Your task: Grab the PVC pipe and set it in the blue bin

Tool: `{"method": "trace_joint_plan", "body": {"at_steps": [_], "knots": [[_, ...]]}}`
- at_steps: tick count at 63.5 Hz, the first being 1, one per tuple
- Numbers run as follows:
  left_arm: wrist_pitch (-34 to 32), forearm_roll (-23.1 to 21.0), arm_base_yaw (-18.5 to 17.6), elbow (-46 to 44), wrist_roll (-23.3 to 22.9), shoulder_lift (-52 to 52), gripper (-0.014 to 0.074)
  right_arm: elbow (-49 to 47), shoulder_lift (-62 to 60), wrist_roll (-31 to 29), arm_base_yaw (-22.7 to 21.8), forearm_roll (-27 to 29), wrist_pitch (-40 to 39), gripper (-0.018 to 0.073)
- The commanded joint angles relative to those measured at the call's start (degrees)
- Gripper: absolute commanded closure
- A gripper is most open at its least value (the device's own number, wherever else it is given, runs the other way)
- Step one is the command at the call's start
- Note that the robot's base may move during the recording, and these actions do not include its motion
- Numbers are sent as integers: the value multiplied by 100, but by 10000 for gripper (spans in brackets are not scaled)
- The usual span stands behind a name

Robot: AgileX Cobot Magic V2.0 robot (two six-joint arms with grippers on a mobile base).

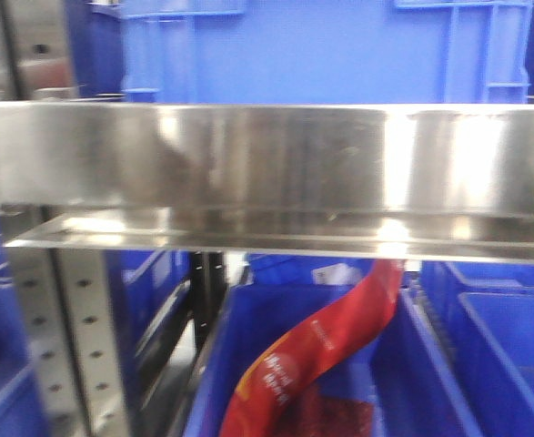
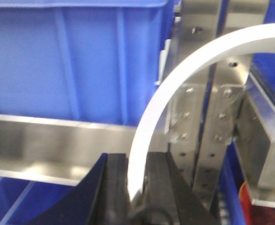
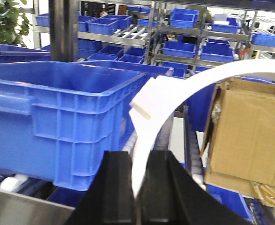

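Note:
The slim white arc on each gripper is a hose, not the PVC pipe. In the left wrist view the hose [image 2: 149,117] rises from between the black fingers of my left gripper [image 2: 136,161] and curves up to the right in front of a steel rack post [image 2: 207,108]. The left gripper holds no pipe. In the right wrist view a white arc [image 3: 149,126] likewise rises from my right gripper [image 3: 138,157], which holds no pipe, with a squared stub [image 3: 144,101] at its left. I cannot tell if it is the same hose. A large blue bin [image 3: 57,108] stands left of it. Neither gripper shows in the front view.
A steel shelf beam [image 1: 267,159] crosses the front view, with blue bins above [image 1: 321,45] and below [image 1: 276,337]; a red packet [image 1: 321,350] hangs in the lower one. A blue bin [image 2: 71,61] sits on a steel shelf. A cardboard box [image 3: 249,136] stands at right.

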Motion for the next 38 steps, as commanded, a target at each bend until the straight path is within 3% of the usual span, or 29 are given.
{"method": "trace_joint_plan", "body": {"at_steps": [1, 38], "knots": [[-139, -46, -11, -17, -3, -14, 707, 8, -26, 3, 12, -16, -135, 715], [-139, -46, -11, -17, -3, -14, 707, 8, -26, 3, 12, -16, -135, 715]]}}
